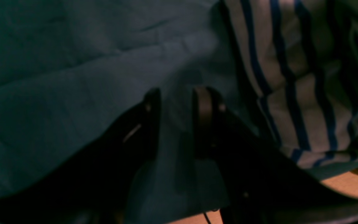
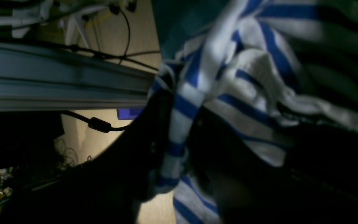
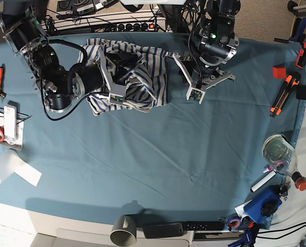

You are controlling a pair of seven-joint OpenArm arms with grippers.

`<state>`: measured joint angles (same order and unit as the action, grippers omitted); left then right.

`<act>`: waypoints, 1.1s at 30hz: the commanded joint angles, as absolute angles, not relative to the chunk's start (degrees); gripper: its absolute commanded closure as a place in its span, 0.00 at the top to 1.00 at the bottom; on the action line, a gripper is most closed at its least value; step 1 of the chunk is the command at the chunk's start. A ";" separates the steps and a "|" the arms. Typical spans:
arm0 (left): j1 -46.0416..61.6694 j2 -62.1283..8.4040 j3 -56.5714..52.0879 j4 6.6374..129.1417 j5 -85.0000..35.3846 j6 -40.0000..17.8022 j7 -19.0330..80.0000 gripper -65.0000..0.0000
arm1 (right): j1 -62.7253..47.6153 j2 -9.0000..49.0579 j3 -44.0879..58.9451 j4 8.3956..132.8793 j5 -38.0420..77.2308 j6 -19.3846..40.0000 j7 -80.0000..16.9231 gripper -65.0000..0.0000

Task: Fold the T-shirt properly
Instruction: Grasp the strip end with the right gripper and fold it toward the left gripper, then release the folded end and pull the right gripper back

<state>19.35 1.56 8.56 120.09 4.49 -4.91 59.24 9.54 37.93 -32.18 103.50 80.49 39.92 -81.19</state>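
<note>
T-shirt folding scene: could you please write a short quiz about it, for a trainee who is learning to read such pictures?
1. True or false: the T-shirt lies flat and neatly folded.
2. Choose one: what runs between the jaws of the right gripper? A) striped cloth of the T-shirt; B) a black cable; C) nothing.
3. One word: what colour is the table cloth seen between the parted jaws of the left gripper?

Key: 1 false, it is crumpled; 2 A; 3 teal.
</note>
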 commanded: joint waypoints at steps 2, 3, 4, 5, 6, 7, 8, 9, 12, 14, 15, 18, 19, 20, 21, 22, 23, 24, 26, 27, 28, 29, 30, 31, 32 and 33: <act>19.18 1.91 8.71 121.19 4.29 -4.93 57.98 0.25 | 10.83 38.61 -31.77 104.31 83.46 40.00 -80.00 0.21; 19.18 1.91 8.71 121.19 4.32 -4.93 57.98 0.25 | 10.85 38.61 -31.77 104.31 84.62 40.00 -80.00 0.23; 19.18 1.91 8.71 121.19 4.32 -4.93 57.98 0.25 | 10.90 38.61 -31.77 104.31 85.00 40.00 -80.00 0.23; 19.20 1.91 8.71 121.19 4.32 -4.93 57.98 0.25 | 11.03 38.59 -31.77 104.31 85.00 40.00 -80.00 0.23; 19.20 1.91 8.71 121.19 4.32 -4.93 57.95 0.25 | 11.25 38.57 -31.77 104.38 85.00 40.00 -80.00 0.23; 19.20 1.93 8.71 121.19 4.32 -4.91 57.89 0.25 | 11.46 38.44 -31.77 104.92 85.00 40.00 -80.00 0.23; 19.20 1.91 8.71 121.19 4.34 -4.91 57.82 0.25 | 11.64 38.41 -31.77 105.49 85.00 40.00 -80.00 0.22; 19.18 1.91 8.71 121.19 4.34 -4.91 57.78 0.25 | 11.92 38.41 -31.77 106.24 85.00 40.00 -80.00 0.22; 19.18 1.91 8.71 121.19 4.32 -4.91 57.49 0.25 | 13.13 38.41 -31.77 109.03 85.00 40.00 -80.00 0.22; 19.18 1.91 8.71 121.19 4.32 -4.93 57.36 0.25 | 13.82 38.39 -31.77 110.85 85.00 40.00 -80.00 0.22; 19.18 1.91 8.71 121.19 4.34 -4.91 57.36 0.25 | 14.13 38.41 -31.77 111.70 85.00 40.00 -80.00 0.22; 19.20 1.91 8.71 121.19 4.36 -4.91 57.39 0.25 | 14.50 38.37 -31.77 113.10 85.00 40.00 -80.00 0.22; 19.20 1.91 8.71 121.19 4.36 -4.91 57.39 0.25 | 14.55 38.06 -31.70 113.21 85.00 40.00 -80.00 0.22; 19.18 1.91 8.71 121.19 4.38 -4.91 57.34 0.25 | 14.66 37.52 -31.46 113.21 85.00 40.00 -80.00 0.22; 19.18 1.93 8.71 121.19 4.32 -4.91 57.32 0.25 | 14.61 36.77 -30.76 113.21 85.00 40.00 -80.00 0.22; 19.18 1.96 8.71 121.19 4.32 -4.91 57.30 0.25 | 14.59 36.14 -29.74 113.21 85.00 40.00 -80.00 0.22; 19.18 2.09 8.71 121.19 4.36 -4.91 57.32 0.25 | 14.61 35.53 -28.21 113.21 85.00 40.00 -80.00 0.22; 19.18 2.07 8.71 121.19 4.32 -4.91 57.34 0.25 | 14.61 34.96 -26.28 113.21 84.47 40.00 -80.00 0.22; 19.20 2.07 8.71 121.19 4.34 -4.91 57.39 0.25 | 14.61 34.04 -21.45 113.21 79.77 40.00 -80.00 0.22; 19.20 2.07 8.71 121.19 4.32 -4.91 57.39 0.25 | 14.59 33.76 -18.79 113.19 76.64 40.00 -80.00 0.20; 19.20 2.07 8.71 121.19 4.29 -4.93 57.41 0.25 | 14.59 33.65 -16.23 113.21 73.10 40.00 -80.00 0.16; 19.20 2.07 8.71 121.19 4.27 -4.93 57.41 0.25 | 14.59 33.67 -13.91 113.14 69.87 40.00 -80.00 0.11; 19.20 2.07 8.71 121.21 4.16 -4.97 57.36 0.25 | 14.59 33.69 -11.75 113.14 66.89 40.00 -80.00 0.08; 19.18 2.09 8.75 121.21 3.14 -5.39 57.34 0.25 | 14.57 33.85 -9.91 113.06 64.58 40.00 -80.00 0.05; 19.18 2.09 8.78 121.32 1.37 -6.24 57.19 0.25 | 14.57 34.33 -8.51 112.73 63.11 39.81 -79.61 0.02; 19.18 2.09 8.86 121.56 -1.06 -7.60 56.84 0.25 | 14.57 34.94 -7.42 112.22 62.00 39.42 -79.31 0.02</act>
<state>19.35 1.72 8.56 120.20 -0.64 -7.46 58.13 13.47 34.00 -8.03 111.72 61.49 39.42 -80.49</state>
